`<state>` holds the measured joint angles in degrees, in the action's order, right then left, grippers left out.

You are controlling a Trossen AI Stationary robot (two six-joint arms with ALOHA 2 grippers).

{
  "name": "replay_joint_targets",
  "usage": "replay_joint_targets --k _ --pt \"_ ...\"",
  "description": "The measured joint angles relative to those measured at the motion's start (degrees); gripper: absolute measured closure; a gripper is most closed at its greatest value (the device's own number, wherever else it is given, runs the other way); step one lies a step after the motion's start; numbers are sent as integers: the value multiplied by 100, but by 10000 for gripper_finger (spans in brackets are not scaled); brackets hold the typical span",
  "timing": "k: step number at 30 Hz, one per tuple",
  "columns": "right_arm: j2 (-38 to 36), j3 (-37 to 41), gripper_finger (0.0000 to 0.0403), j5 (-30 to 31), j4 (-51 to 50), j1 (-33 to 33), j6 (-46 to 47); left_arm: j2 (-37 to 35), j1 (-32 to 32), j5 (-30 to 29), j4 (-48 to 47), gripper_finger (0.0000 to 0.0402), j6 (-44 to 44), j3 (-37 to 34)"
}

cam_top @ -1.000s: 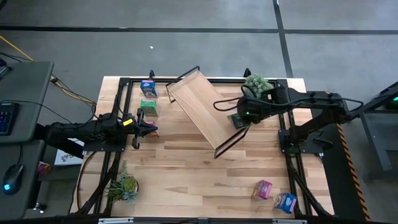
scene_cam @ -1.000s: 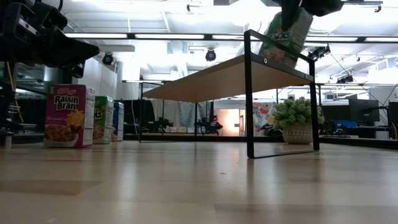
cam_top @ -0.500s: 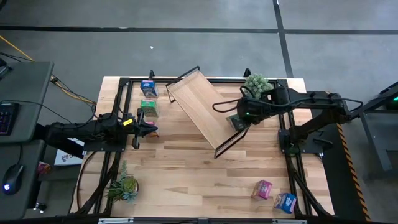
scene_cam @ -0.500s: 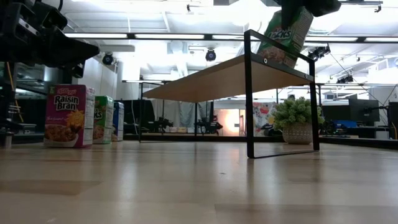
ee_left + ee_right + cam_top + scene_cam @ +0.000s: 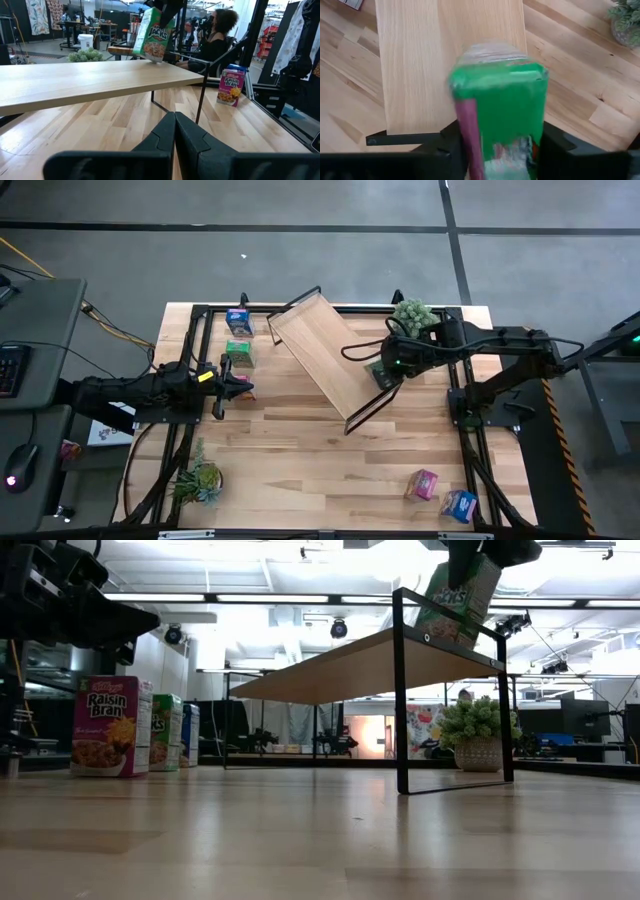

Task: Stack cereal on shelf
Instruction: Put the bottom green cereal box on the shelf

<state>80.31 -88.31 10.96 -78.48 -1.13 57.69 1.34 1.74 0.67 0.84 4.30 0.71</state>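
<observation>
Now green cereal box (image 5: pixel 500 115) tilted between right hand (image 5: pixel 500 150) fingers, grasped, over shelf (image 5: pixel 445 60) end.

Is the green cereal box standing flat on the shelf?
No, the green cereal box is tilted, only its bottom edge touching the shelf, with the right gripper around it.

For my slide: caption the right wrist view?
Right gripper holds green cereal box over the shelf end.

Shelf (image 5: pixel 322 356) top mostly bare; potted plant (image 5: pixel 412 314) stands clear of its right end, gap wide
</observation>
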Motion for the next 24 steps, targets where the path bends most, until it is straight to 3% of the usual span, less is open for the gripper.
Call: replay_joint_targets --k 5,9,17,24 --pt "0 0 168 0 14 0 -15 0 -1 0 0 401 1 0" --pt "0 0 143 10 121 0 -184 0 -1 0 0 401 1 0" --pt "0 0 139 63 167 0 -584 0 -1 0 0 401 2 0" --pt "-2 0 139 -449 255 -15 -716 0 -2 0 0 401 2 0"
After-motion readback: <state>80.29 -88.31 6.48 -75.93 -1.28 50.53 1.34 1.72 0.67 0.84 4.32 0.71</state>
